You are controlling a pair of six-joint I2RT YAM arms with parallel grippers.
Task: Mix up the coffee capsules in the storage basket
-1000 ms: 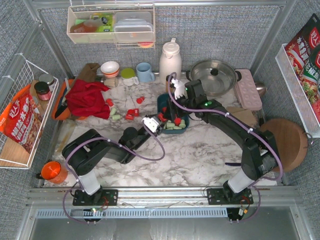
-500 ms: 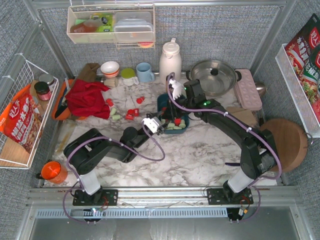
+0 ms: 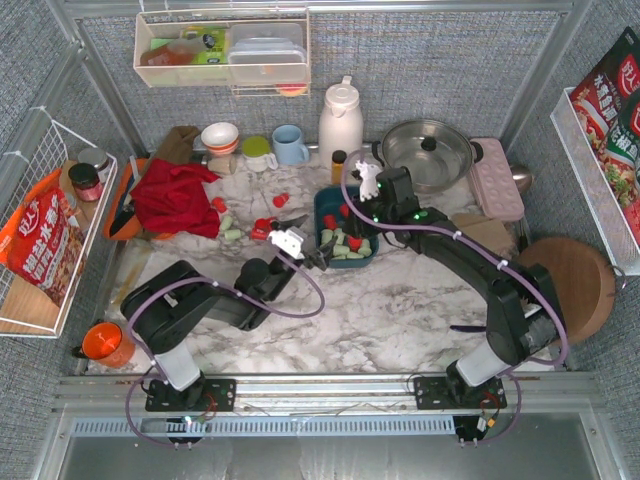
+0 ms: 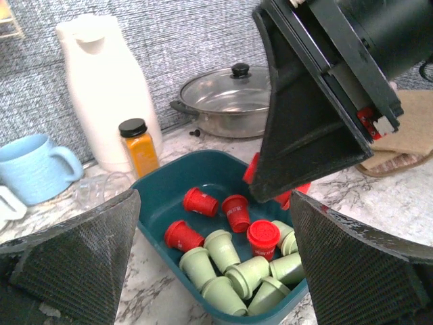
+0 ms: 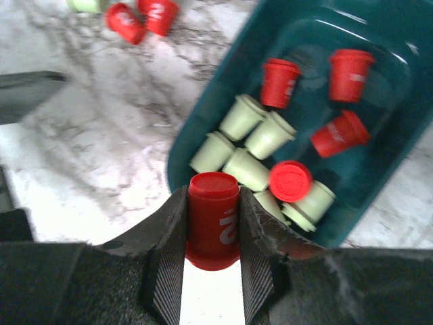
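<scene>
Bare marble bench (image 3: 400, 300) runs from the near edge to the storage basket (image 4: 177, 177) at bench centre. By its left wall, left gripper (image 3: 305, 243) spread wide. Over the mixed coffee capsules (image 4: 230, 261), right gripper (image 5: 213, 203) clamps red capsule (image 5: 213, 233) marked "2". Beyond, loose capsules (image 3: 262, 227) left of basket.

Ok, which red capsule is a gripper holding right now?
The red capsule pinched in the right gripper; all other reds lie loose in the storage basket or on the table.

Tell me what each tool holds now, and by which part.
The right tool clamps a red coffee capsule by its sides; the left tool is open and holds nothing.
</scene>
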